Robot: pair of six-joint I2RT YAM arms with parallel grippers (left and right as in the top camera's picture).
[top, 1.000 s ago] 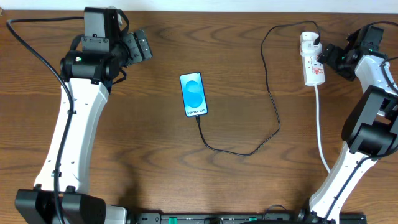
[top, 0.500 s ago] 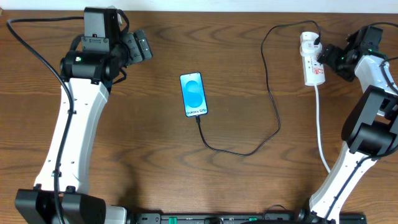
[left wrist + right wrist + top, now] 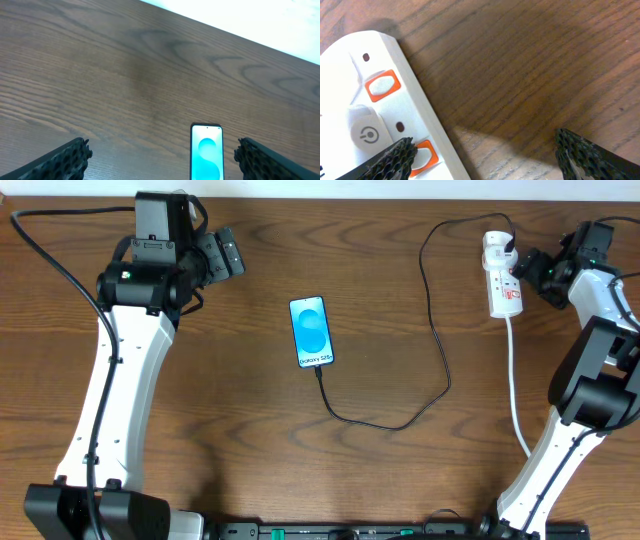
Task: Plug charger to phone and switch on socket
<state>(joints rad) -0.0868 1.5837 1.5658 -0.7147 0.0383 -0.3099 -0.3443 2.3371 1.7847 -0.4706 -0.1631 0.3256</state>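
Note:
The phone (image 3: 311,332) lies face up mid-table with its blue screen lit; it also shows in the left wrist view, phone (image 3: 206,157). The black charger cable (image 3: 440,360) runs from the phone's lower edge, loops right and climbs to its plug at the top of the white socket (image 3: 502,275). My right gripper (image 3: 527,272) hovers open at the socket's right side. In its wrist view one fingertip (image 3: 390,160) sits over the socket (image 3: 375,115), beside an orange switch (image 3: 422,155). My left gripper (image 3: 225,252) is open at the back left, away from the phone.
The socket's thick white cord (image 3: 515,390) trails toward the front along the right arm's base. A second orange switch (image 3: 382,84) and a round power-symbol button (image 3: 368,134) show on the socket. Brown wooden table (image 3: 220,430) all around.
The right gripper has shifted very slightly beside the socket, its jaws a touch narrower. The phone, cable and left arm have not moved.

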